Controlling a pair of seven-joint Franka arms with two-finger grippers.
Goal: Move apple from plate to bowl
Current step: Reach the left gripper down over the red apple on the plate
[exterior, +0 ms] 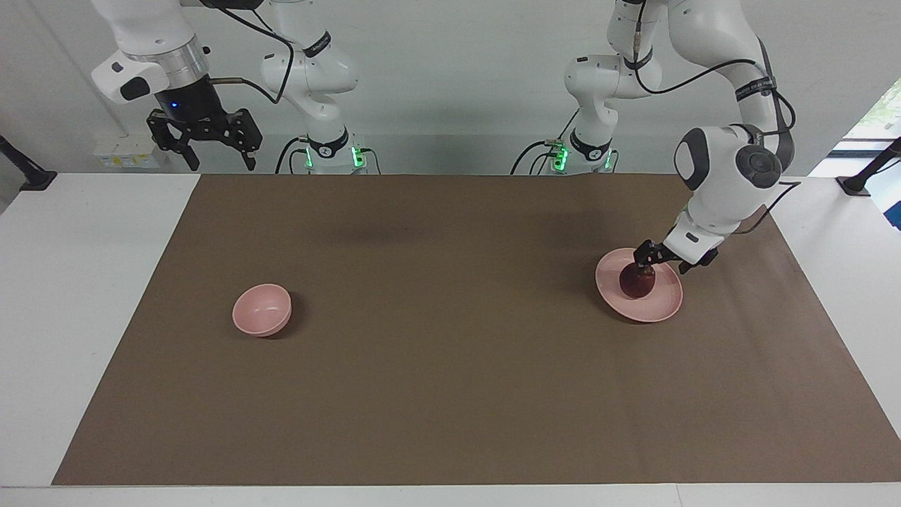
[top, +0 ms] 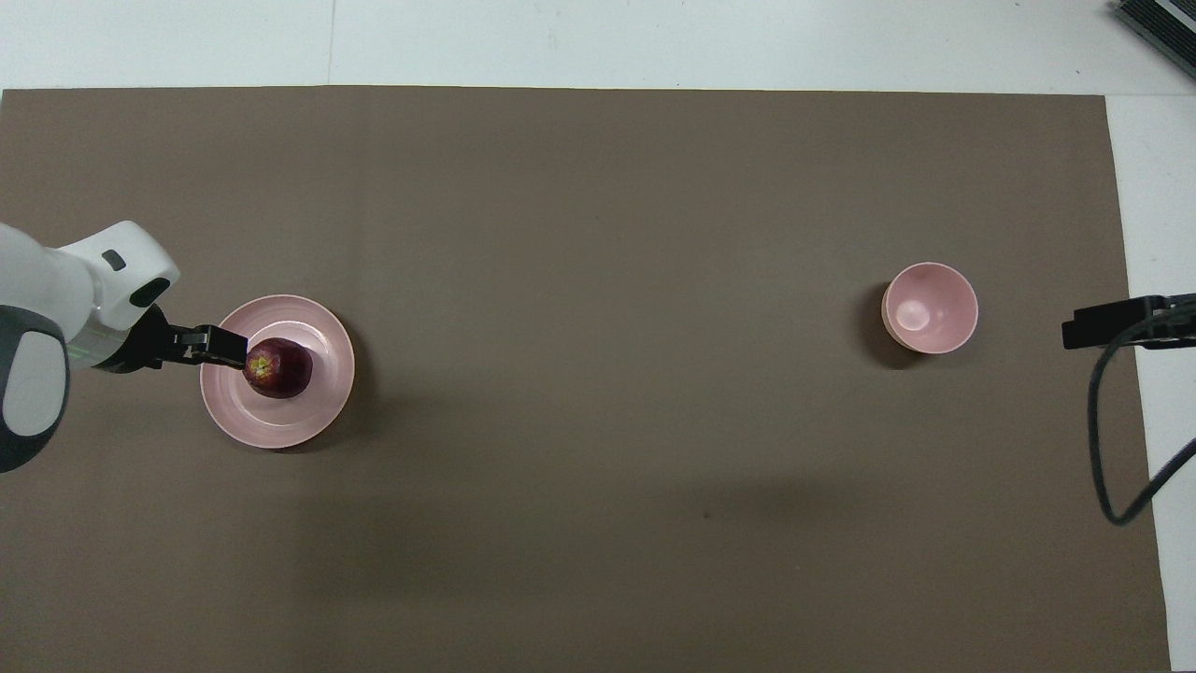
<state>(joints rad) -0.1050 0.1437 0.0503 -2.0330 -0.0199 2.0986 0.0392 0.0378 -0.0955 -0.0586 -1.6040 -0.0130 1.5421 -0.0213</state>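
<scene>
The dark red apple (exterior: 638,282) lies on the pale pink plate (exterior: 662,303) toward the left arm's end of the table. It also shows in the overhead view (top: 278,367), on the plate (top: 308,411). My left gripper (exterior: 643,266) is low over the plate and just above the apple; it also shows in the overhead view (top: 237,351). The small pink bowl (exterior: 262,309) stands empty toward the right arm's end, also seen from overhead (top: 930,307). My right gripper (exterior: 221,163) waits, open and empty, high above the bowl's end of the table.
A brown mat (exterior: 450,366) covers the table between plate and bowl. White table margins show at both ends. A black cable (top: 1107,439) hangs from the right arm beside the bowl's end of the mat.
</scene>
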